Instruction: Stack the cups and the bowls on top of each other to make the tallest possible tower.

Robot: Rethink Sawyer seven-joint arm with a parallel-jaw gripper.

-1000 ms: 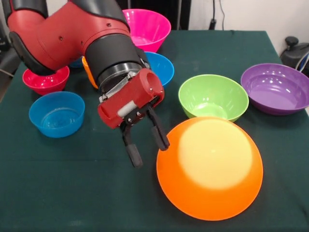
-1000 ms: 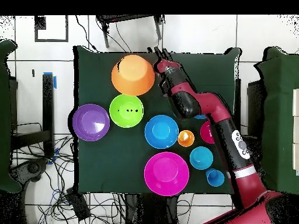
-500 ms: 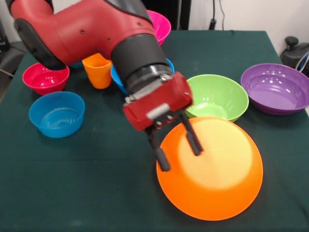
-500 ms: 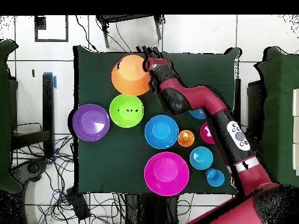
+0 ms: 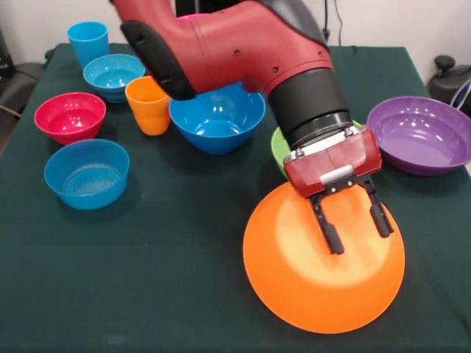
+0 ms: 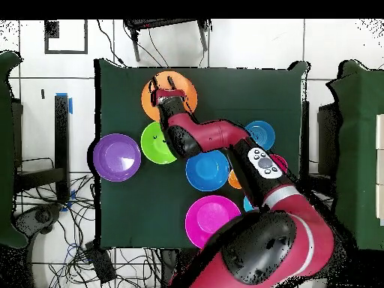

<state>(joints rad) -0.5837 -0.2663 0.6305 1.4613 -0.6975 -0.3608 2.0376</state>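
A large orange bowl (image 5: 294,283) (image 6: 184,86) lies upside down at the front of the table. My gripper (image 5: 357,228) (image 6: 154,91) hangs open just over its domed top, fingers (image 5: 330,237) pointing forward and partly down. The arm hides most of the green bowl (image 5: 277,149) (image 6: 153,144). The purple bowl (image 5: 419,136) (image 6: 116,157) sits upright at the right. The big blue bowl (image 5: 217,118) (image 6: 206,172) and the orange cup (image 5: 147,104) stand behind at mid-table. The light blue cup (image 5: 87,40) is at the far left corner. All bowls stand singly.
A red small bowl (image 5: 70,116) and two light blue small bowls (image 5: 87,173) (image 5: 112,73) stand at the left. The pink bowl (image 6: 206,219) shows in the overhead view, partly under the arm. The table is covered in dark green cloth (image 5: 162,279).
The arm has swung right in the front view, from beside the orange bowl's left rim to above its dome. The gripper stays open. The cups and small bowls at the left are uncovered.
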